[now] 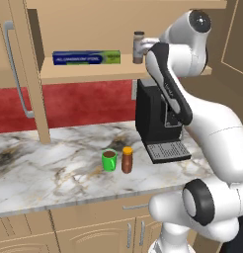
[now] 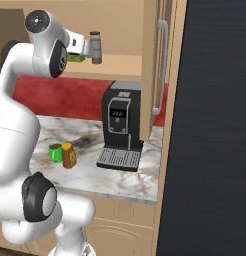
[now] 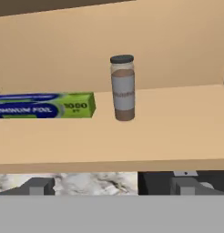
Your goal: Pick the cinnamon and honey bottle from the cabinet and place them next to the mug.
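Note:
The cinnamon (image 1: 138, 47) (image 2: 96, 47) (image 3: 123, 87), a slim grey jar with a dark lid, stands upright on the shelf of the open cabinet (image 1: 84, 73). My gripper (image 2: 87, 49) (image 1: 144, 45) (image 3: 111, 186) is raised to shelf height just in front of the jar. It is open, and the jar stands ahead of the fingertips (image 3: 37, 185), not between them. Down on the marble counter, the amber honey bottle (image 1: 127, 159) (image 2: 68, 155) stands upright right beside the green mug (image 1: 109, 160) (image 2: 55, 152).
A blue-and-green foil box (image 1: 86, 57) (image 3: 45, 105) lies on the shelf left of the jar. A black coffee machine (image 1: 158, 123) (image 2: 121, 125) stands on the counter under the shelf. The open cabinet door (image 1: 15, 69) juts out on the left; a dark tall panel (image 2: 215, 125) stands at the right.

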